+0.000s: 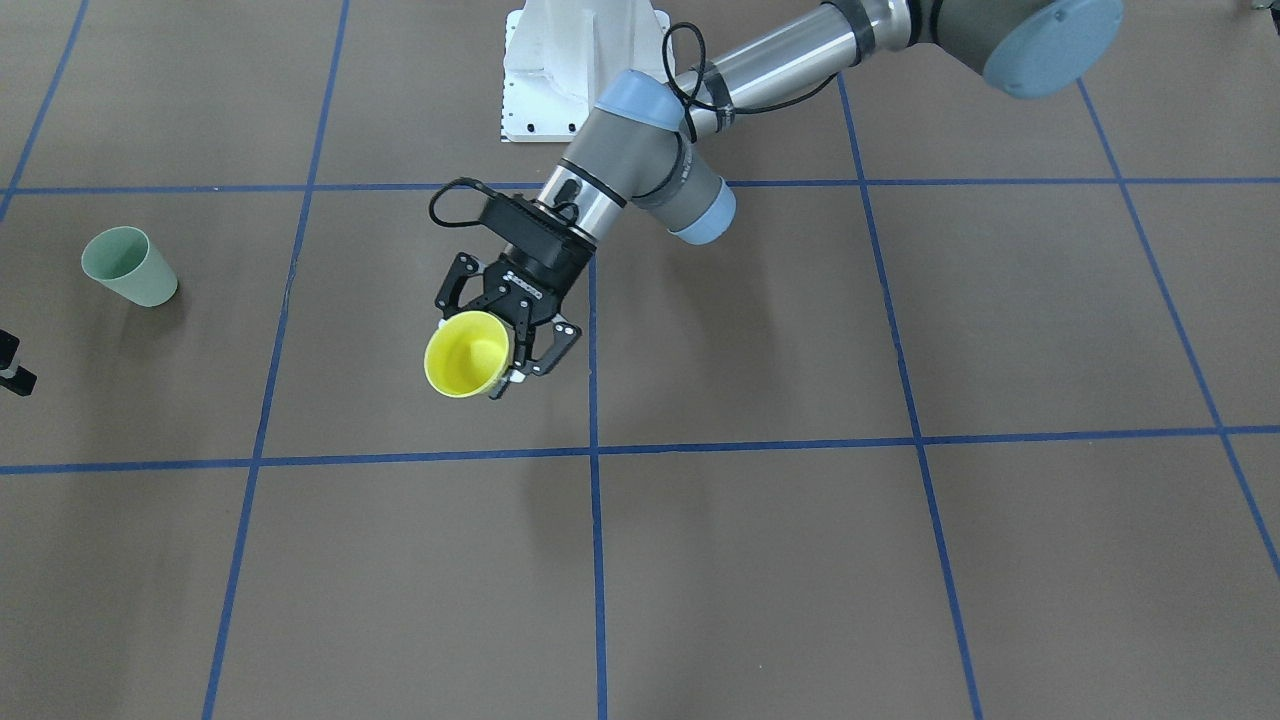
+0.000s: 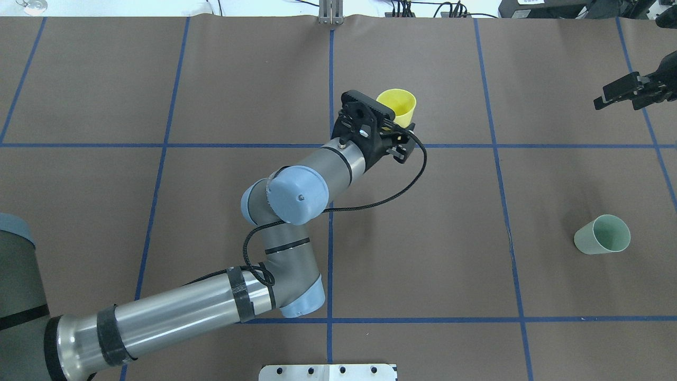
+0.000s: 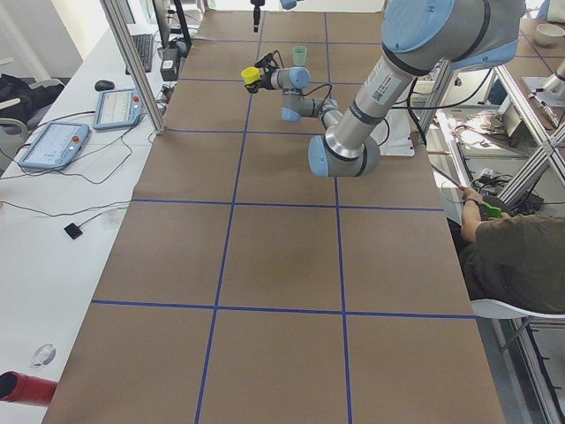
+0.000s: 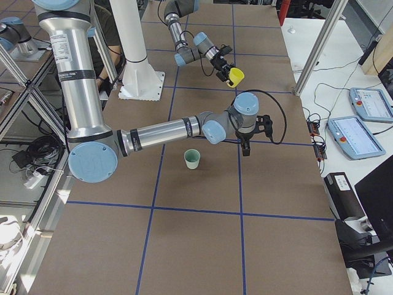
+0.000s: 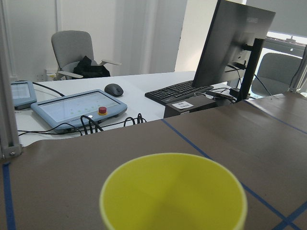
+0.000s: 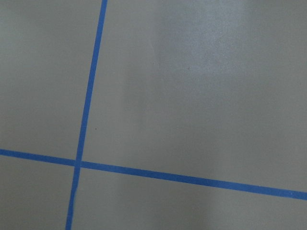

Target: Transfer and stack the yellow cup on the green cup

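Yellow cup (image 1: 468,355): clamped in the left gripper (image 1: 508,362), held clear of the table (image 1: 760,560), roughly upright with the mouth pointing up. Gripped at the wall near the rim; exact finger placement hard to make out.

Probably light, stiff, thin plastic. Smooth and tapered, so likely to slide out of a loose pinch and to flex under a hard one. Best taken across the wall near the rim, or around the body, with moderate force. Not fragile by the look of it.

Green cup (image 1: 130,266): upright on the table, well apart from that gripper, far off toward the right gripper (image 2: 608,98), near it but not touching. Right fingers apart.

No label or print on either cup. Small white lettering on the left gripper's body, too small to read
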